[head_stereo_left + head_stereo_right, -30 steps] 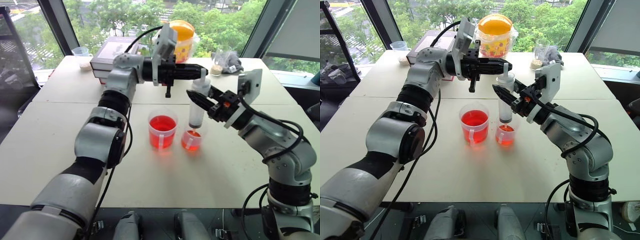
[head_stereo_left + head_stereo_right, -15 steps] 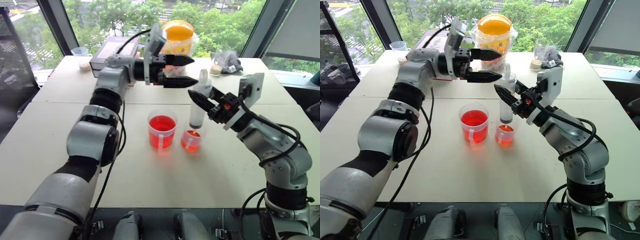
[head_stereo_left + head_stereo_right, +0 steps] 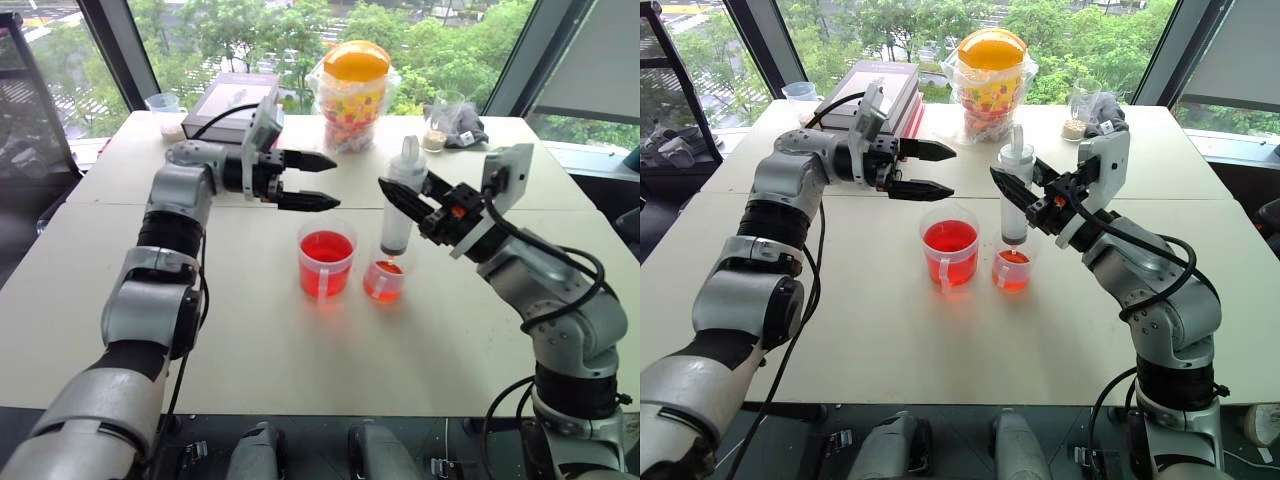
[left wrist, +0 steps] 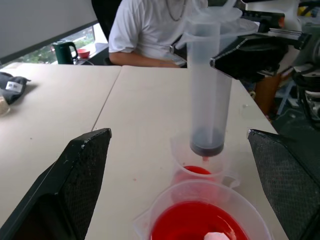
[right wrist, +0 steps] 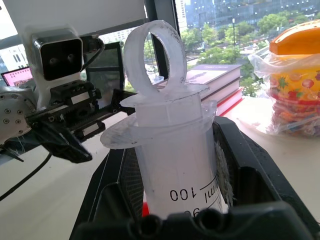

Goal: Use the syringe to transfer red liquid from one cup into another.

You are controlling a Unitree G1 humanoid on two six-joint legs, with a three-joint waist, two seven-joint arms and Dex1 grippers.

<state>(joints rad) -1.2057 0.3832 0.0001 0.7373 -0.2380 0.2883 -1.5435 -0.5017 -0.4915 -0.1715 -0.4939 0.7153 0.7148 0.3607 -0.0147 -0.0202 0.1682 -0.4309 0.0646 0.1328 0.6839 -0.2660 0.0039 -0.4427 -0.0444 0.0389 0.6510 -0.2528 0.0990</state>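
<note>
A white table stands before tall windows with green trees outside. Near its middle are two clear plastic cups side by side. The larger cup, on the robot's left, holds a good depth of red liquid. The smaller cup sits just beside it to the right, with a shallow pool of the same red liquid at its bottom.

The right gripper is clenched around the barrel of a large clear syringe, holding it upright directly above the smaller cup. The syringe's small tip points down into the mouth of that cup, and its white plunger, topped with a ring, appears pushed in close to the barrel's flange. In the right wrist view the barrel fills the space between the two black fingers.

The left gripper hangs above the table behind and to the left of the larger cup, pointing toward the syringe. Its two black fingers are spread wide and grasp nothing; it is apart from both syringe and cups.

At the far edge of the table are a stack of books, a bagged yellow jar with an orange lid, and a small cup. In the left wrist view a person in a white shirt sits beyond the table.
</note>
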